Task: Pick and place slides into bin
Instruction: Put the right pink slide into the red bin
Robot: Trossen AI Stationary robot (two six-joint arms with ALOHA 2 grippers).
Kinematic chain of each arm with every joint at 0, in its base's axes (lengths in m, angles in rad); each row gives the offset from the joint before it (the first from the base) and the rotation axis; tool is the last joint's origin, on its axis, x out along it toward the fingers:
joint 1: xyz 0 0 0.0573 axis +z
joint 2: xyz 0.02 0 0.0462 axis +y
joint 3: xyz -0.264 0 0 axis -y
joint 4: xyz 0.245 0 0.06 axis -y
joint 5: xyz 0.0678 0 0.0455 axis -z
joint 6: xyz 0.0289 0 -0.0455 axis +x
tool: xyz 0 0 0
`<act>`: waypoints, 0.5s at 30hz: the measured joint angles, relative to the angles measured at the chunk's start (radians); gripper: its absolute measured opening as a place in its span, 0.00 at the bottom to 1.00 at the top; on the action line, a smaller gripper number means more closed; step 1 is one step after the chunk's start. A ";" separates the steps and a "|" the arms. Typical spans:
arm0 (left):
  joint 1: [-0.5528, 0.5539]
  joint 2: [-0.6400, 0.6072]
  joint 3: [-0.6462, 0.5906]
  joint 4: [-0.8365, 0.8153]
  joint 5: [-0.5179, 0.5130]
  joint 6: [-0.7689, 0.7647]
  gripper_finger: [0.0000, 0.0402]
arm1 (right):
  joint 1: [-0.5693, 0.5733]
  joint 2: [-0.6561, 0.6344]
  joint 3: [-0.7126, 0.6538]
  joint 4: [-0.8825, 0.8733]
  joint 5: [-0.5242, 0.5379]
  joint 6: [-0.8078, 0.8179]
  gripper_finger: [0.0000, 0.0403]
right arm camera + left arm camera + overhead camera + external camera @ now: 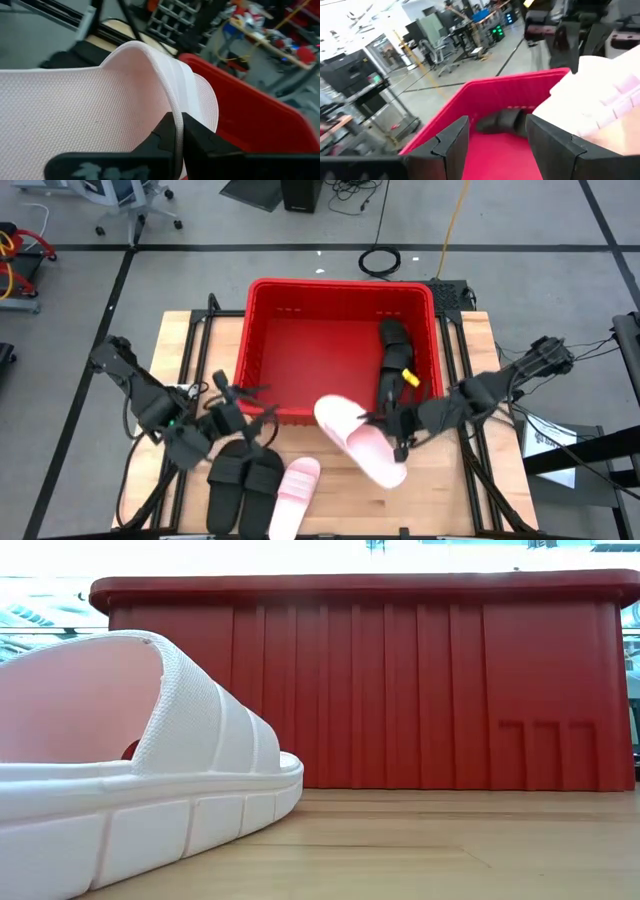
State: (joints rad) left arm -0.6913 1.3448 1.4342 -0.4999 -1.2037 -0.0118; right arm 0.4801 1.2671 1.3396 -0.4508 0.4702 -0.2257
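The right gripper (400, 442) is pinched shut on the strap of a pink sandal (358, 442), holding it at the near rim of the red bin (262, 320), partly over the edge. The grip is thin (only the strap's edge sits between the fingers), so the sandal could slip, or its sole could catch the rim and tip outside. The left gripper (243, 412) hovers spread and empty by the same rim, above two black sandals (243, 483) and another pink sandal (292, 495).
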 joint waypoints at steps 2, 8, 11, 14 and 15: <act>0.035 -0.017 0.000 -0.020 0.001 0.004 0.50 | -0.037 -0.021 -0.005 0.005 0.000 -0.034 0.01; 0.146 -0.060 0.000 -0.116 0.055 -0.009 0.50 | -0.181 -0.078 -0.050 0.019 -0.001 -0.094 0.01; 0.212 -0.073 0.000 -0.142 0.128 0.006 0.50 | -0.267 -0.098 -0.082 0.031 -0.001 -0.126 0.01; 0.284 -0.072 0.000 -0.142 0.177 0.050 0.50 | -0.362 -0.105 -0.110 0.057 -0.003 -0.145 0.01; 0.307 -0.072 0.000 -0.142 0.199 0.067 0.50 | -0.394 -0.105 -0.120 0.066 -0.003 -0.152 0.01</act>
State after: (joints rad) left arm -0.3847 1.2732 1.4342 -0.6418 -1.0052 0.0556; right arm 0.0862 1.1618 1.2198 -0.3848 0.4671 -0.3780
